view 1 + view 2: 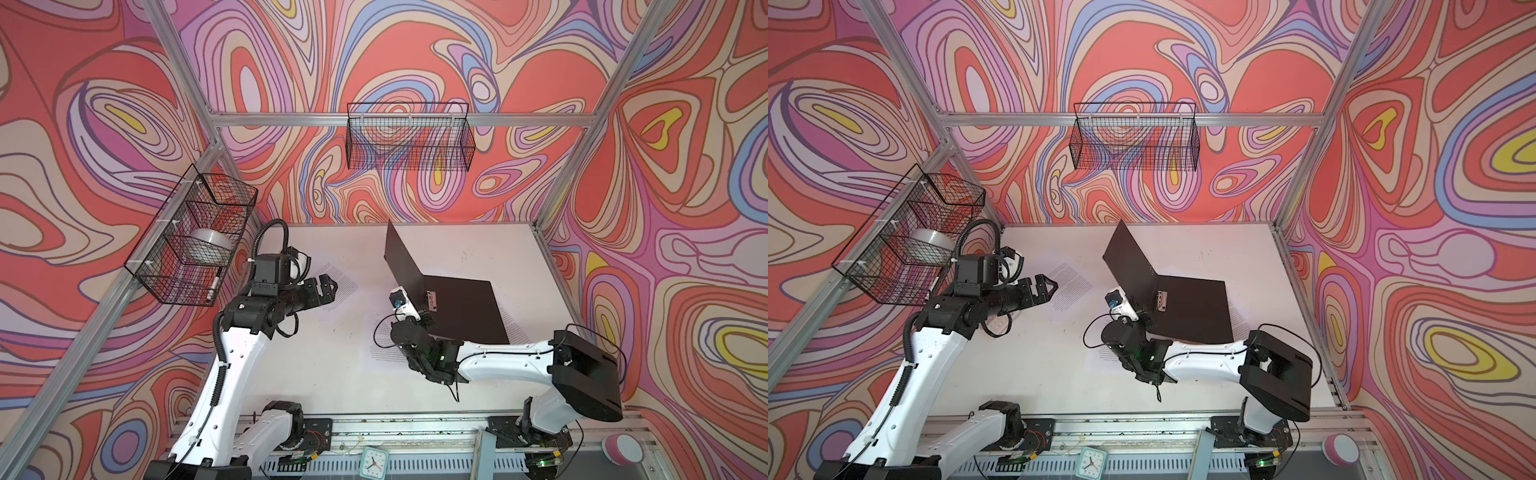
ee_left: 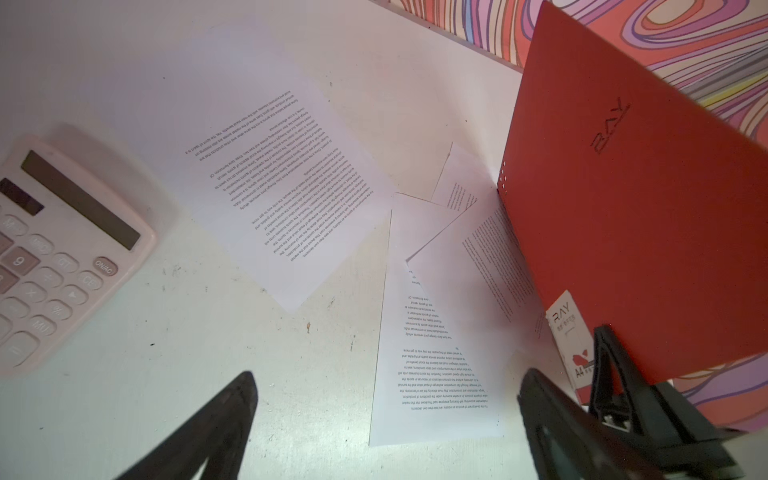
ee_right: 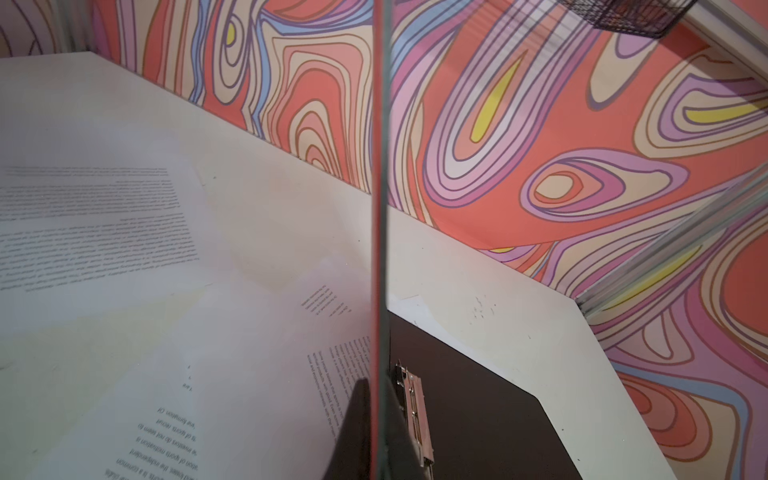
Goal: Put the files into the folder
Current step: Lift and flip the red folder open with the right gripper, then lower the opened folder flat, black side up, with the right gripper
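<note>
In both top views, the folder (image 1: 465,307) lies open on the right half of the white counter (image 1: 324,386). Its back cover is flat with the black side up, and its front cover is raised steeply from the spine. The right end effector (image 1: 424,320) is clamped tight on the near edge of the raised cover, just beside the metal clip (image 1: 431,300). The left end effector (image 1: 328,289) hangs over the counter's left half with its jaws spread wide and nothing between them. The files (image 1: 380,353) are all outside the folder: one sheet lies below the left end effector, and others poke out from under the folder's near and right edges.

The left wrist view shows the raised cover's red outside, with its "RAY" mark and a white label. The right end effector (image 2: 602,345) pinches that cover at the label's corner. Four printed sheets lie on the counter. Three overlap in a fan at the foot of the red cover, and the fourth lies flat just beside them. A pink calculator (image 2: 62,249) sits well apart from the sheets. Both spread fingers (image 2: 224,415) of the left end effector frame the scene, and they hold nothing.

In the right wrist view, the raised cover is seen edge-on as a thin vertical line. The right end effector's two fingers (image 3: 357,428) are pressed against either face of it. The clip and the black inside lie to one side, the loose sheets to the other.
</note>
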You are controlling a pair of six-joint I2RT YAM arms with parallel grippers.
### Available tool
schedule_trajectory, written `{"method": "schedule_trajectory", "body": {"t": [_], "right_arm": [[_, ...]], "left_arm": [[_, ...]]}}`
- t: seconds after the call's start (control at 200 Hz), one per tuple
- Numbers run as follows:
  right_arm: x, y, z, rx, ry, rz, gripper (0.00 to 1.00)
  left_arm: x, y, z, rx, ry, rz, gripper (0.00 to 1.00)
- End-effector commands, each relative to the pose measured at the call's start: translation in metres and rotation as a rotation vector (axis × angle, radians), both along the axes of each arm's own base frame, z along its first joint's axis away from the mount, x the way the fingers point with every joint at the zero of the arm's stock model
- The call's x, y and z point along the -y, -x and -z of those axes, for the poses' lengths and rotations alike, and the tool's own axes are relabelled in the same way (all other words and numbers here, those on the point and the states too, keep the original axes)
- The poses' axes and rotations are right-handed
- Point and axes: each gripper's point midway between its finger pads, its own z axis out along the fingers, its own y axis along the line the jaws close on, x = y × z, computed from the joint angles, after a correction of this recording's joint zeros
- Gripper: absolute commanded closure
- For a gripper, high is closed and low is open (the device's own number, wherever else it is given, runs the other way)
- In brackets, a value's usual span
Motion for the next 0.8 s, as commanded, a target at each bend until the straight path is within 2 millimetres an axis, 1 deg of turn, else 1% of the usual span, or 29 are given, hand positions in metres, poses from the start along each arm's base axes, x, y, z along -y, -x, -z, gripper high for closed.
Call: {"method": "schedule_trajectory", "body": {"t": [0.0, 0.04, 0.13, 0.215, 0.27, 0.411, 0.421, 0.441, 0.511, 0.551, 0.606, 0.661, 0.671, 0.681, 0.746, 0.756, 0.771, 0.776, 0.796], "right_arm": [[-0.028, 0.009, -0.006, 0.011, -0.069, -0.061, 1.00], [-0.034, 0.011, -0.002, 0.004, -0.070, -0.078, 1.00], [-0.051, 0.016, 0.017, -0.036, -0.067, -0.144, 1.00], [-0.061, 0.018, 0.031, -0.062, -0.060, -0.184, 1.00], [-0.064, 0.018, 0.037, -0.077, -0.053, -0.192, 1.00], [-0.067, 0.019, 0.039, -0.085, -0.053, -0.209, 1.00], [-0.068, 0.018, 0.047, -0.087, -0.030, -0.209, 1.00], [-0.068, 0.018, 0.050, -0.083, -0.016, -0.210, 1.00], [-0.068, 0.012, 0.049, -0.057, 0.022, -0.204, 1.00], [-0.068, 0.008, 0.044, -0.046, 0.028, -0.210, 1.00], [-0.067, -0.001, 0.034, -0.057, -0.004, -0.230, 1.00], [-0.063, -0.012, 0.034, -0.079, -0.017, -0.234, 1.00], [-0.062, -0.013, 0.024, -0.068, -0.036, -0.234, 1.00], [-0.062, -0.015, 0.021, -0.065, -0.039, -0.234, 1.00], [-0.058, -0.027, 0.015, -0.038, -0.025, -0.214, 1.00], [-0.058, -0.029, 0.011, -0.029, -0.025, -0.207, 1.00], [-0.056, -0.032, 0.010, -0.026, -0.022, -0.200, 1.00], [-0.056, -0.035, 0.018, -0.034, -0.005, -0.196, 1.00], [-0.056, -0.039, 0.019, -0.033, -0.001, -0.190, 1.00]], "left_arm": [[-0.011, 0.007, -0.010, -0.001, -0.032, -0.051, 0.02], [-0.012, 0.007, -0.013, 0.003, -0.029, -0.057, 0.02], [-0.013, 0.005, -0.018, 0.015, -0.023, -0.063, 0.02], [-0.014, 0.004, -0.018, 0.014, -0.022, -0.069, 0.02], [-0.013, 0.003, -0.017, 0.011, -0.019, -0.068, 0.02], [-0.015, 0.004, -0.015, 0.004, -0.020, -0.074, 0.02], [-0.015, 0.004, -0.015, 0.004, -0.020, -0.075, 0.02], [-0.015, 0.005, -0.015, 0.004, -0.021, -0.076, 0.02], [-0.016, 0.005, -0.014, 0.005, -0.022, -0.077, 0.02], [-0.016, 0.005, -0.014, 0.002, -0.024, -0.077, 0.02], [-0.016, 0.006, -0.013, -0.001, -0.026, -0.076, 0.02], [-0.018, 0.005, -0.013, -0.001, -0.030, -0.084, 0.02], [-0.018, 0.004, -0.014, -0.001, -0.030, -0.084, 0.02], [-0.017, 0.004, -0.014, 0.000, -0.029, -0.084, 0.02], [-0.018, 0.002, -0.015, 0.004, -0.026, -0.089, 0.02], [-0.018, 0.001, -0.015, 0.005, -0.025, -0.091, 0.02], [-0.018, 0.001, -0.015, 0.005, -0.022, -0.091, 0.02], [-0.018, 0.001, -0.016, 0.006, -0.022, -0.091, 0.02], [-0.017, 0.000, -0.016, 0.005, -0.018, -0.092, 0.02]]}}
